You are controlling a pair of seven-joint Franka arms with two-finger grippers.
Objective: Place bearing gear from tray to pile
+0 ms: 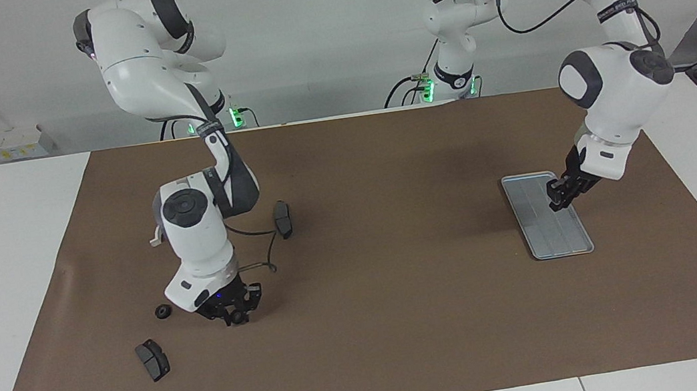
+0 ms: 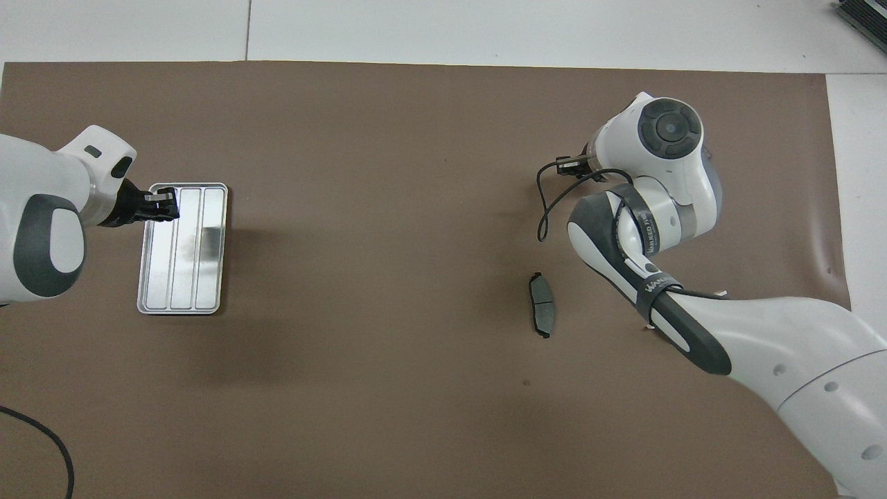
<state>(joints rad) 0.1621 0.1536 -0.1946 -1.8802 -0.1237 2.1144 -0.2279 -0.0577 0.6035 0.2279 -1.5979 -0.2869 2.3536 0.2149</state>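
Note:
The silver ribbed tray [image 1: 546, 240] lies on the brown mat toward the left arm's end, and nothing shows in it; it also shows in the overhead view [image 2: 181, 277]. My left gripper [image 1: 561, 198] hangs just over the tray's end nearer the robots [image 2: 163, 206]. My right gripper [image 1: 234, 313] is low over the mat at the right arm's end, with a small black round gear [image 1: 240, 316] at its tip. One more black gear [image 1: 164, 311] lies on the mat beside it. In the overhead view the right arm hides both gears.
A dark grey brake pad [image 1: 152, 359] lies farther from the robots than the gears. Another brake pad [image 1: 283, 218] lies nearer the robots, beside the right arm, and shows in the overhead view [image 2: 542, 305]. A thin black cable [image 1: 268, 250] loops from the right wrist.

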